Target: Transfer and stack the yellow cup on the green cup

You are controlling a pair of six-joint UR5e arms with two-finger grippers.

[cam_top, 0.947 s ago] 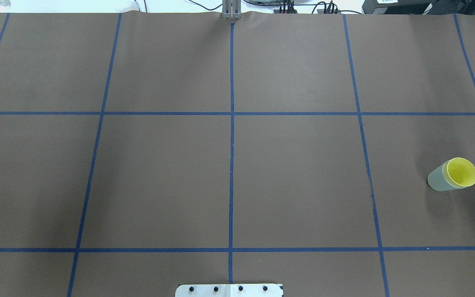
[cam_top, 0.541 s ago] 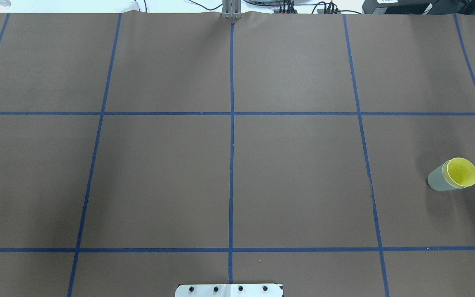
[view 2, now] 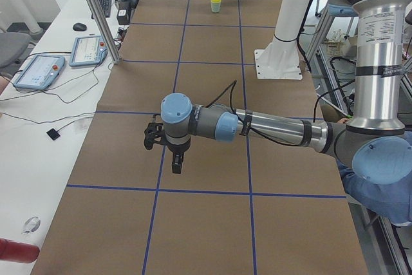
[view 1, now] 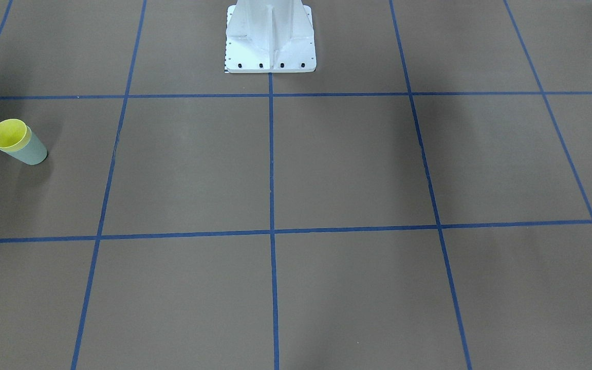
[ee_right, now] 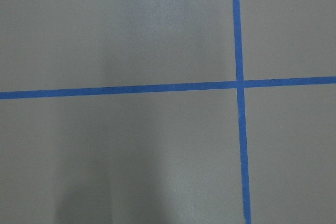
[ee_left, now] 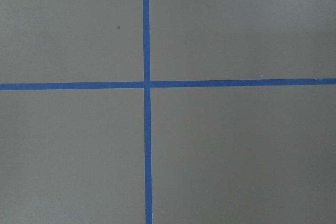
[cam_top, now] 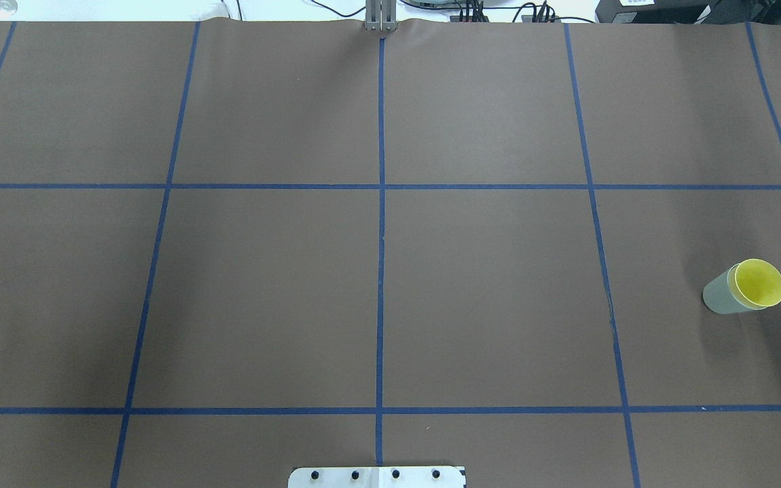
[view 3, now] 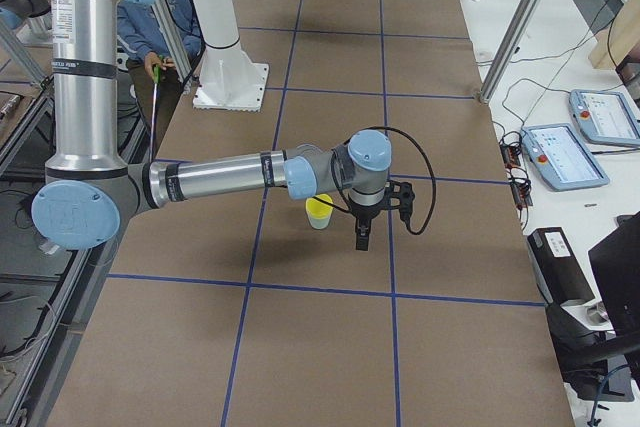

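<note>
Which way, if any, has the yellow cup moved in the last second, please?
No: the yellow cup, nested in the green cup, keeps the same spot right of the blue tape line.

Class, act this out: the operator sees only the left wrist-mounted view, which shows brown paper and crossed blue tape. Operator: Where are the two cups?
Observer: The bright yellow plastic tumbler sits nested in the pale mint-green plastic tumbler, far to the robot's right.
Operator: Upright?
Observer: Yes, the exterior right view shows the pair standing upright, rims up.
Operator: Is the right gripper holding them?
Observer: No, the right gripper hangs clear of the pair. Whether its fingers are open cannot be told.
</note>
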